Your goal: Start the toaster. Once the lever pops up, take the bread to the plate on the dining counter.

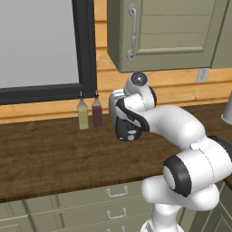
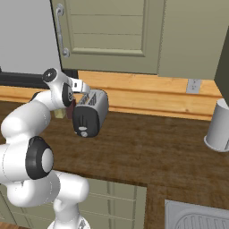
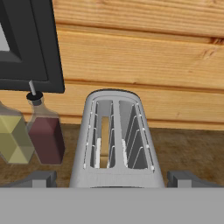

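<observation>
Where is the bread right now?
The bread stands inside the toaster's left slot in the hand view, right of the dark red bottle.

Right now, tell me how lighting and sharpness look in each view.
Left base view: flat, even light, no blur, arm hiding the toaster. Right base view: soft sheen on the toaster, faint shadow beneath. Hand view: sharp, slot walls shaded, the bread lit pale in the left slot.

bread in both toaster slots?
No. In the hand view only the left slot of the toaster holds bread; the right is empty.
</observation>
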